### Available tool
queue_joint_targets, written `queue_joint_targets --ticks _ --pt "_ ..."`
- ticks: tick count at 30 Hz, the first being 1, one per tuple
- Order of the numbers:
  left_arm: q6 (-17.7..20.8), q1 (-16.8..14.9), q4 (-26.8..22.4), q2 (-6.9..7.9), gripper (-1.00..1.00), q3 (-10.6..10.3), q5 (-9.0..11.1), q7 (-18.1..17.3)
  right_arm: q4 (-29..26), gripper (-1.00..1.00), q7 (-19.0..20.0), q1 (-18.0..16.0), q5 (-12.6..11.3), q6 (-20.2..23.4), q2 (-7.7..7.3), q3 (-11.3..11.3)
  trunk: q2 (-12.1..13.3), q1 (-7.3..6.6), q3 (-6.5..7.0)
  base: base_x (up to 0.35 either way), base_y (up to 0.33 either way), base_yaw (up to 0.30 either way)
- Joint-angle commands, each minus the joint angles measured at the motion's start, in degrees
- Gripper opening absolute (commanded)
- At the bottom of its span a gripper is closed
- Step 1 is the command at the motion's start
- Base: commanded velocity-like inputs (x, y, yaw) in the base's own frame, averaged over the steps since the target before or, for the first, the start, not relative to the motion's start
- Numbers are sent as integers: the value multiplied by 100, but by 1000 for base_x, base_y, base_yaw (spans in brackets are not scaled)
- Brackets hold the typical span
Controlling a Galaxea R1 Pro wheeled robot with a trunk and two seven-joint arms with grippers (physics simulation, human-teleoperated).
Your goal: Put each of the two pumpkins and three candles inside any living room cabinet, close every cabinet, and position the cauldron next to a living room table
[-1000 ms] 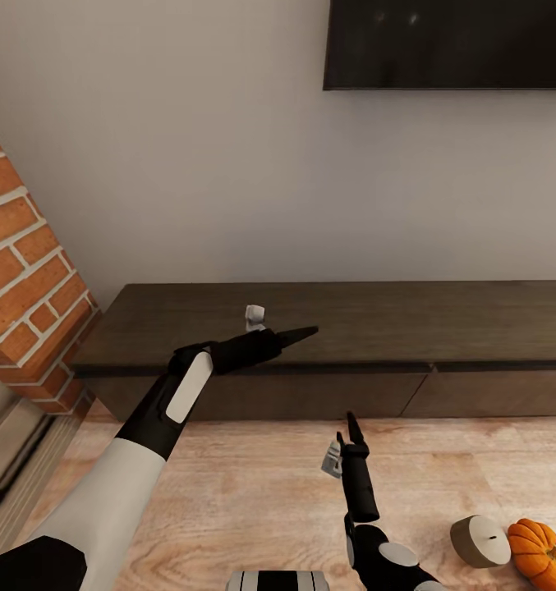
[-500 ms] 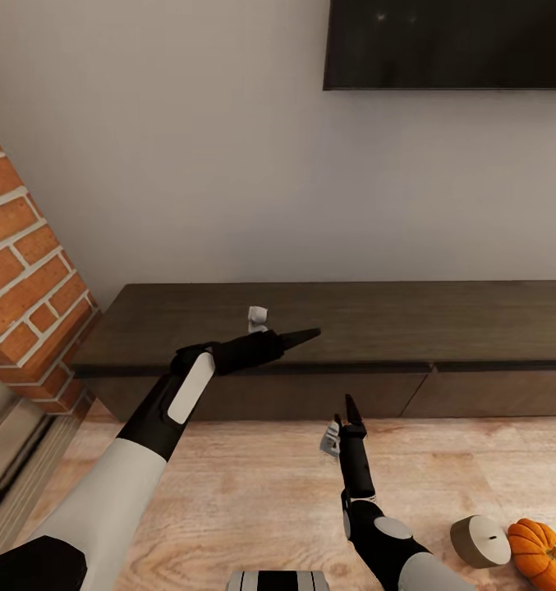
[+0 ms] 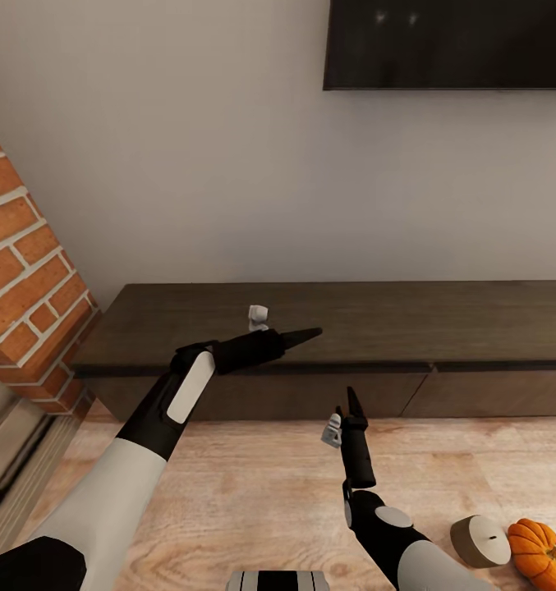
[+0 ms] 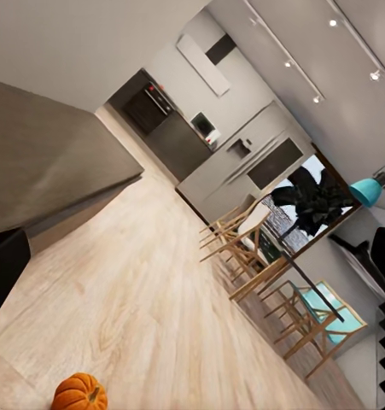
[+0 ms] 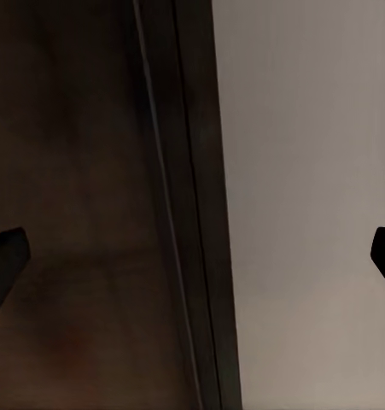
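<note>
Pumpkin (image 4: 79, 392) on wood floor (image 4: 149, 290), dark cabinet (image 4: 47, 162), dining chairs (image 4: 252, 256)

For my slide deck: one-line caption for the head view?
Both arms raised before the closed cabinet, right pincer near its drawer front; candle and pumpkin wait on the floor.

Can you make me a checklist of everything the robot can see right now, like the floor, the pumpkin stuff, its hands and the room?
Surface: pale wood floor, bare in front of the robot.
Job's things: long dark cabinet against the wall, drawer fronts closed; one candle standing upright on the floor, beside one pumpkin.
Clutter: nothing seen.
Grippers: left gripper held over the cabinet's front edge, holding nothing; right gripper pointing at the cabinet front, fingers wide apart and empty.
Cables: nothing seen.
Surroundings: brick column, dark screen on the wall; the left wrist view shows a kitchen and wooden chairs.
</note>
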Motion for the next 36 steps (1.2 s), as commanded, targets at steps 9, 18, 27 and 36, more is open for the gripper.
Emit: queue_joint_targets --ticks 9,18,27,36 --pt "0 0 1 -1 100 0 2 -4 -7 100 -2 0 7 44 21 3 0 0 0 0 0 0" --pt "-7 0 3 3 100 0 2 -12 5 100 -2 0 10 563 63 15 0 0 0 0 0 0" --pt "-15 0 3 4 100 0 1 -29 14 100 5 7 22 603 62 23 0 0 0 137 0 0" --pt "-13 0 -1 4 100 0 7 -34 13 100 28 13 35 578 67 24 0 0 0 41 0 0"
